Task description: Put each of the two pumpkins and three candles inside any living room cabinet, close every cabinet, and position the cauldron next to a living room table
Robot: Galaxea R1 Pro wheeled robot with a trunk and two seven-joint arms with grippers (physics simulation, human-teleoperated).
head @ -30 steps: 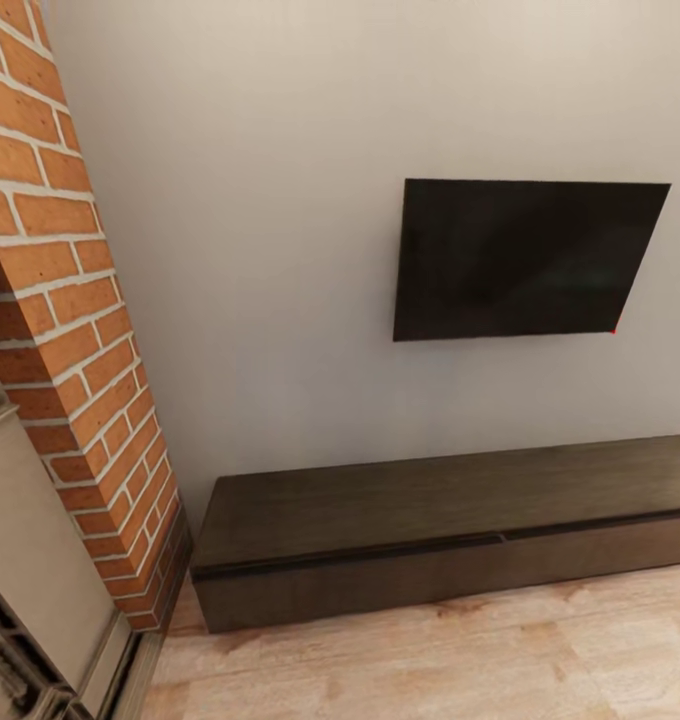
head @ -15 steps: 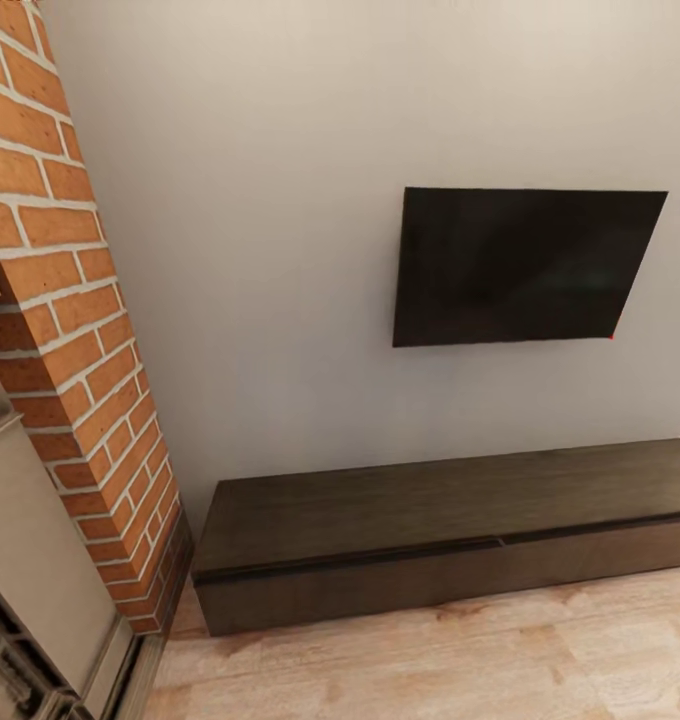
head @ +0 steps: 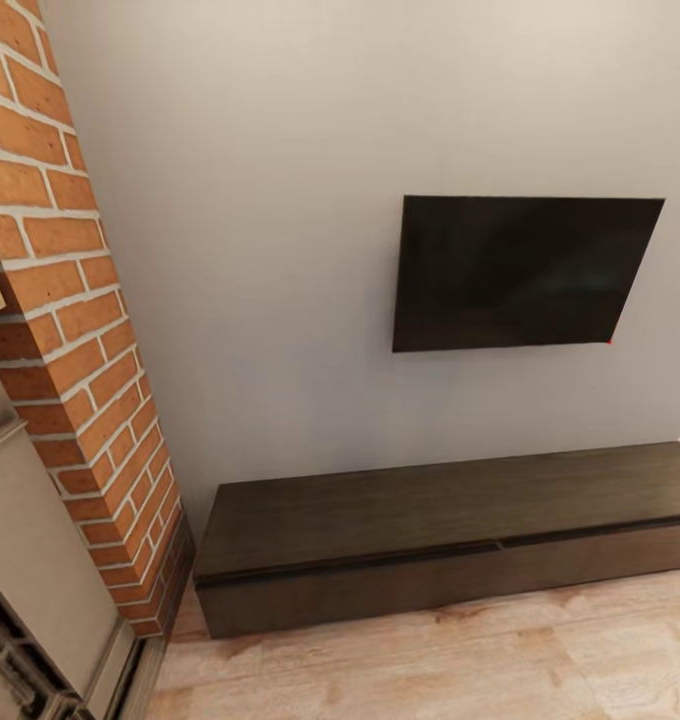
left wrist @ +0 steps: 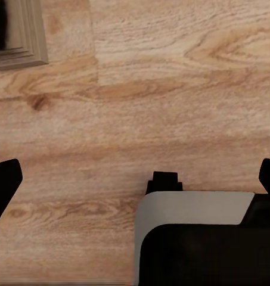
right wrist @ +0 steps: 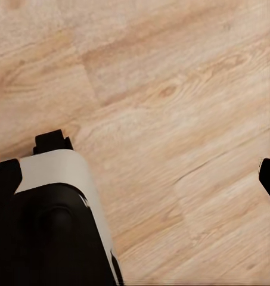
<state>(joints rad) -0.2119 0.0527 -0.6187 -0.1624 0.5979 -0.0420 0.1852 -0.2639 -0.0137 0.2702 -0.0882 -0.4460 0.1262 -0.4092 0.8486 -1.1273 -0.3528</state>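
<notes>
The long, low dark brown cabinet (head: 450,540) stands against the grey wall in the head view, and the drawer fronts I can see are shut. The pumpkins, the candles, the cauldron and the table are out of view. In the left wrist view my left gripper (left wrist: 135,185) hangs over the plank floor, open, with black fingertips (left wrist: 5,185) at both picture edges and nothing between them. In the right wrist view my right gripper (right wrist: 140,176) is also over bare floor, one fingertip (right wrist: 269,179) showing at each side edge, spread wide and empty.
A red brick chimney (head: 70,330) rises over a grey fireplace (head: 30,590) beside the cabinet's end. A black TV (head: 520,272) hangs on the wall above the cabinet. My own grey-and-black base (left wrist: 194,238) sits on the light wood floor (head: 430,660). A moulded trim corner (left wrist: 15,36) lies near it.
The whole head picture has slid down a little, so the camera has moved. Nothing in the room has moved.
</notes>
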